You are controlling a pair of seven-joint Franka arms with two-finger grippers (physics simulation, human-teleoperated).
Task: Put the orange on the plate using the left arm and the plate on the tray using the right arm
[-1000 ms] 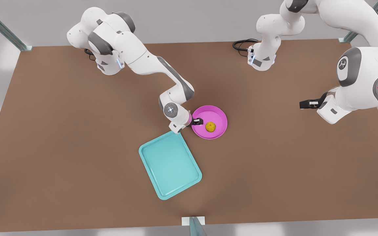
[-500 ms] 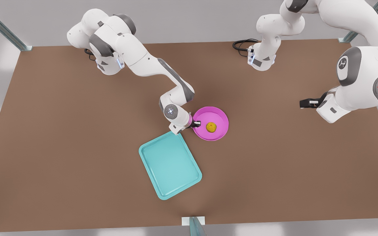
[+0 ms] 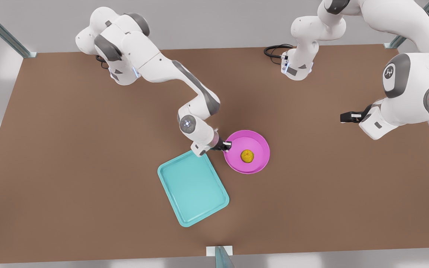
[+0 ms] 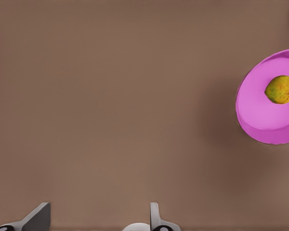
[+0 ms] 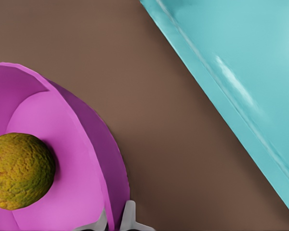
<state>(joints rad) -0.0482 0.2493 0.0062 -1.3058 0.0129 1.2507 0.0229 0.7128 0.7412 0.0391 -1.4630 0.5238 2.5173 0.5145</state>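
Item one: the small bumpy yellow-orange fruit with a greenish tinge, the orange (image 3: 247, 156), which I see sitting inside the plate, near its middle.

Item two: the round shallow magenta-pink dish with a raised rim, the plate (image 3: 259, 167). I find it just beside the tray's corner on the front view's right, apart from it. In the right wrist view the plate (image 5: 94, 144) looks tilted above the brown tabletop (image 3: 69, 167).

Item three: the rectangular teal-turquoise tray with rounded corners (image 3: 169, 186), flat on the table, nothing in it.

Item four: right gripper (image 3: 226, 146), at the plate's rim on the side facing the tray. I see its two fingers (image 5: 130, 219) pinched on that rim, one inside the wall and one outside.

Item five: left gripper (image 3: 345, 118), waiting well apart toward the front view's right. In its wrist view I see its fingers (image 4: 155, 216) spread wide over bare table, holding nothing.
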